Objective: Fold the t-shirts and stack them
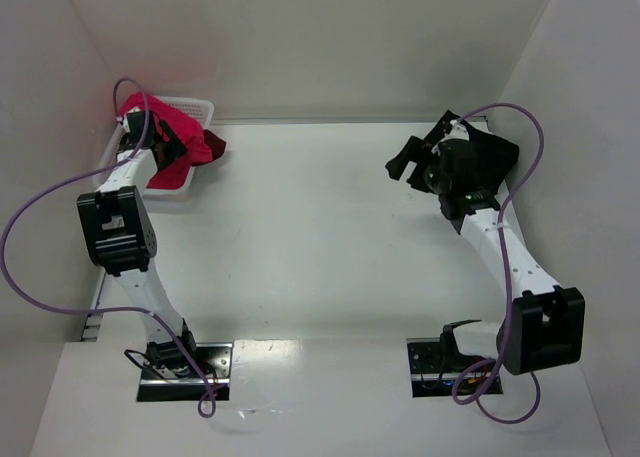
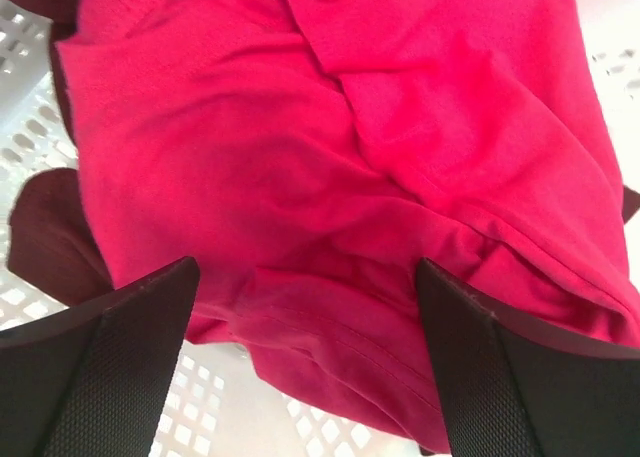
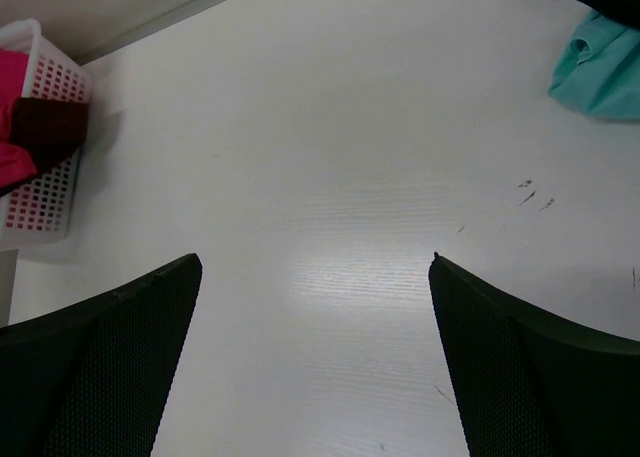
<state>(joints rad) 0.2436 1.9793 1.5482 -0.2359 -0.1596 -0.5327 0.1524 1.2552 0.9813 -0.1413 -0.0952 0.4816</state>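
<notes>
crimson-pink shirt point(image 2: 300, 177) beneath wide-open left tool point(image 2: 305, 267); right tool point(image 3: 315, 262) open, empty.

White-shelled left arm point(image 1: 145, 297) and right arm point(image 1: 500, 242), black at the joints.
Each carries a boxy black elbow housing point(image 1: 118, 229), a looping purple cable point(image 1: 541, 145) and a dark base plate point(image 1: 185, 372) with thin wiring; the jaws are matte black wedges with a finely dotted texture.

Bright even light, soft shadows, glare on table point(image 3: 345, 277)
</notes>
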